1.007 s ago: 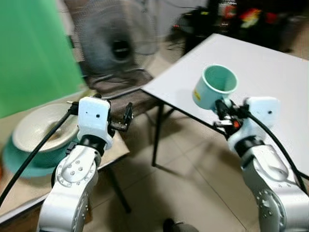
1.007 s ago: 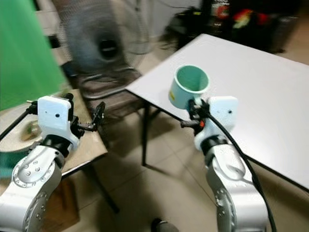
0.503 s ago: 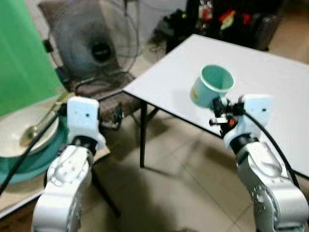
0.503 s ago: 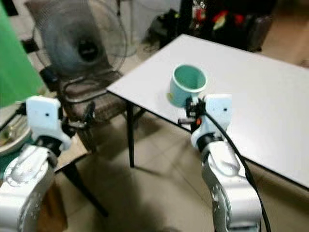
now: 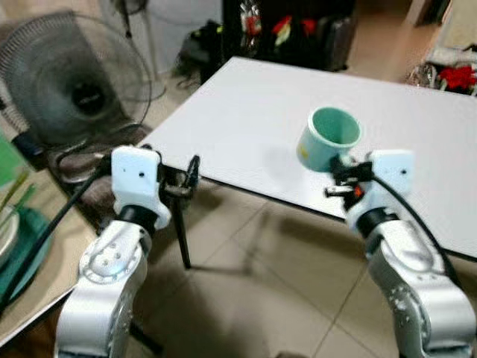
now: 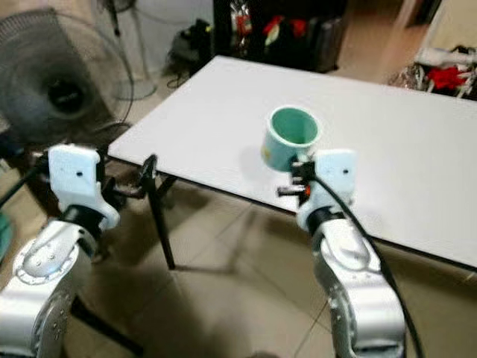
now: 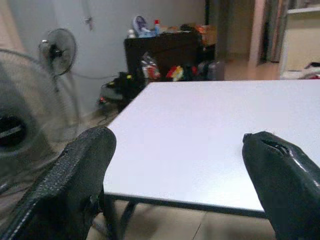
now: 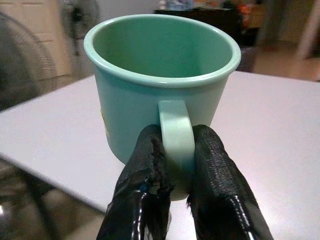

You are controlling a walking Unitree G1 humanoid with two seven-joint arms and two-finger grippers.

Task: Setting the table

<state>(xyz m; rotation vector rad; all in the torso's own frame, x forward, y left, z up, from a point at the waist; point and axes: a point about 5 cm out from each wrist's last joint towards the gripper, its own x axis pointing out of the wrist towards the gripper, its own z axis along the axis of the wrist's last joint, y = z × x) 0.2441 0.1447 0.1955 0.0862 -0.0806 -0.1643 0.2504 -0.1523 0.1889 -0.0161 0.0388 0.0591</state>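
The white table [image 5: 246, 119] is bare around the held mug [image 5: 329, 139]; a fan [image 5: 71, 82] crowds its left corner.

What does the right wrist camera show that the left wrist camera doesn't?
Right wrist view: a green mug, upright, its handle pinched between the right gripper's two black fingers, held above the near edge of the table. Left wrist view: the left gripper's fingers spread wide with nothing between them, plus a dark cabinet with clutter and a small fan by the wall. Both: the white table and the big floor fan off to the side.
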